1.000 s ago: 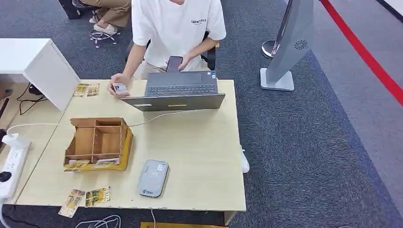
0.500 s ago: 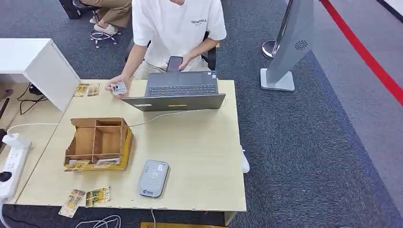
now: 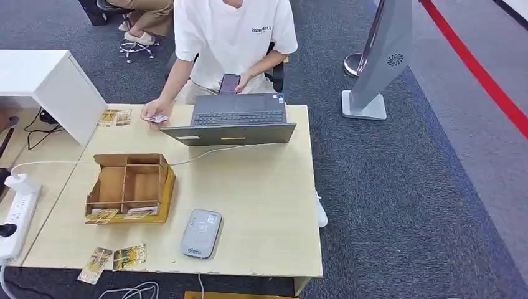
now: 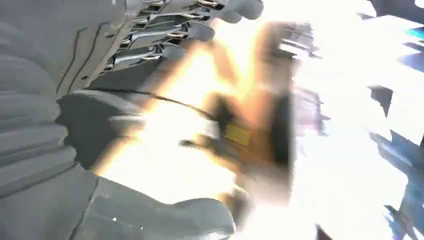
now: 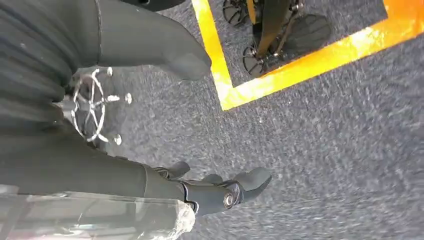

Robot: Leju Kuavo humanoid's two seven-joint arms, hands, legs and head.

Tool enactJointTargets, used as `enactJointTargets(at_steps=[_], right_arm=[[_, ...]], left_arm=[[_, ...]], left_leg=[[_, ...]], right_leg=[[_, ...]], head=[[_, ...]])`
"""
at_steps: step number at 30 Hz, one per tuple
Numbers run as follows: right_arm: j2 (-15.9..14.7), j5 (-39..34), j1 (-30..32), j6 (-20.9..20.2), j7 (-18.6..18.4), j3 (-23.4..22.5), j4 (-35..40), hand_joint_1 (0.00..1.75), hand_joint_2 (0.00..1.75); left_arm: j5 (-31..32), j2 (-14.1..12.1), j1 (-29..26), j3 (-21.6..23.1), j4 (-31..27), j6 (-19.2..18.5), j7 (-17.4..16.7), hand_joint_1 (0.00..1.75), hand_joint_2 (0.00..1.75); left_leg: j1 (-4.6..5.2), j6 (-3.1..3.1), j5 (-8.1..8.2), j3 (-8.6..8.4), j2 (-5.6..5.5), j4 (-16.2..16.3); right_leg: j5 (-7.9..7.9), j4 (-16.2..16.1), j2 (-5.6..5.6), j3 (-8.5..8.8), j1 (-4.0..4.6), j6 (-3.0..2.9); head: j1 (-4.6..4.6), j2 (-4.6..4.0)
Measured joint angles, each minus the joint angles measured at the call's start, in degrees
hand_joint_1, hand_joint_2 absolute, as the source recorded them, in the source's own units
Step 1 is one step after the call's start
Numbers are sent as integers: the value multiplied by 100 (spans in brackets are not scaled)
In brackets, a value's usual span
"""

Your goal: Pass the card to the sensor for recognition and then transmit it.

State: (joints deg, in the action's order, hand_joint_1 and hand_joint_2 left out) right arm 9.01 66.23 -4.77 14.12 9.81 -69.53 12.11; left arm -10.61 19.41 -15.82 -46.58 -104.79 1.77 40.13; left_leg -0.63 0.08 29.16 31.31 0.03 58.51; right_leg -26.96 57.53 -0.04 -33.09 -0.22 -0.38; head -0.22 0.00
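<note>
The grey card sensor (image 3: 200,233) lies flat near the table's front edge. Two patterned cards (image 3: 115,258) lie at the front left corner, one of them overhanging the edge. More cards (image 3: 116,117) lie at the far left. In the wooden compartment box (image 3: 129,187), cards fill the near slots. A person in a white shirt behind the laptop (image 3: 231,122) holds a small card (image 3: 155,118) over the table. My left hand (image 4: 75,125) appears in a blurred wrist view, fingers and thumb apart, holding nothing. My right hand (image 5: 100,170) hangs over grey carpet with its fingers apart and nothing in them.
A white power strip (image 3: 15,215) and cables sit on the lower side table at the left. A white cabinet (image 3: 47,84) stands at the far left. A grey kiosk stand (image 3: 380,62) rises at the right on the carpet. The person's other hand holds a phone (image 3: 228,83).
The person's hand with the small card has stayed at about the same height and the card now lies flatter. The picture has shifted a few pixels. Nothing on the table has moved.
</note>
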Motion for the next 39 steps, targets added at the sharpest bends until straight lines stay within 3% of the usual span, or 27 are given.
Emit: enactJointTargets(at_steps=[2,3,4,5,6,7,8,10,12,15,18,21,25,35,36,39], right_arm=[[-18,83,2,-70,0,90,0,0,175],[-31,111,3,-94,-22,114,-2,0,175],[-37,133,-3,-107,-50,136,0,0,175],[-44,164,-7,-137,-66,155,0,0,175],[-48,168,-9,-155,-74,177,0,0,175],[-57,194,-12,-166,-79,218,0,0,175],[-61,225,-18,-181,-83,238,-2,0,175],[-72,249,-46,-234,-112,271,-4,0,175],[-83,275,-67,-308,-197,322,-4,0,175],[-103,262,-99,-358,-280,367,-4,0,175],[-125,236,-124,-374,-317,370,-4,0,175],[-136,229,-120,-360,-367,372,-4,0,175],[-160,170,-110,-347,-385,372,-4,0,175],[-168,100,-84,-339,-435,367,-4,0,175],[-168,98,-82,-339,-435,367,-4,0,175],[-168,83,-82,-341,-424,367,-7,0,175]], left_arm=[[899,-44,319,-483,-455,-378,2,0,175],[1391,-108,397,-596,-747,-171,2,0,175],[2019,-196,355,-546,-1054,297,2,0,175],[2683,-272,249,-369,-1307,1017,9,0,175],[3147,-398,166,-33,-1458,1678,13,0,175],[3658,-508,133,398,-1509,2574,13,0,175],[3936,-674,139,905,-1534,3005,-66,0,175],[4678,-1032,240,1630,-1494,3270,-449,0,175],[6242,-1717,682,1980,-1028,3237,-1377,0,175],[7542,-2628,1611,2467,-10,2819,-2488,0,175],[8218,-3310,2546,3039,1043,2421,-3055,0,175],[8578,-3795,3379,3548,2015,2192,-3454,0,175],[8689,-4122,4077,4046,2955,2142,-3578,0,175],[8560,-4148,4351,4490,3242,1989,-3816,0,175],[8547,-4131,4363,4518,3242,1978,-3816,175,175],[8523,-4096,4368,4584,3242,1952,-3816,175,175]], left_leg=[[0,-3,-2,-7,7,0],[0,-6,-4,-13,11,0],[0,-7,-4,-19,30,1],[5,-8,-2,-26,44,1],[11,-8,-2,-26,51,1],[10,-8,-2,-24,48,2],[9,-7,-2,-21,35,1],[4,-4,-1,-20,23,2],[5,-14,-16,-19,10,1],[-4,-30,-48,-5,-4,0],[-9,-43,-70,10,-1,-1],[-9,-46,-79,17,15,-1],[-7,-45,-79,19,30,0],[-4,-38,-73,36,30,1],[-4,-38,-74,37,30,1],[-4,-38,-74,38,30,1]], right_leg=[[7,0,7,-2,0,-10],[9,0,14,-8,1,-12],[12,-1,34,-11,2,-13],[12,-2,53,-17,1,-12],[13,-1,61,-18,-2,-11],[13,-2,56,-16,-2,-10],[13,-2,41,-7,-3,-8],[13,-2,23,-6,-3,-8],[18,-1,10,-7,-4,-10],[37,2,-3,-18,4,-31],[62,9,-1,-30,9,-53],[79,11,16,-42,9,-54],[82,10,32,-49,8,-49],[80,6,35,-68,5,-47],[80,6,33,-68,5,-47],[80,7,34,-68,5,-47]], head=[[2,0],[-6,0],[0,0],[9,0],[0,0],[-22,0],[-19,0],[2,0],[11,0],[-2,0],[-7,0],[-13,-2],[-9,0],[-4,0],[-4,0],[-4,0]])
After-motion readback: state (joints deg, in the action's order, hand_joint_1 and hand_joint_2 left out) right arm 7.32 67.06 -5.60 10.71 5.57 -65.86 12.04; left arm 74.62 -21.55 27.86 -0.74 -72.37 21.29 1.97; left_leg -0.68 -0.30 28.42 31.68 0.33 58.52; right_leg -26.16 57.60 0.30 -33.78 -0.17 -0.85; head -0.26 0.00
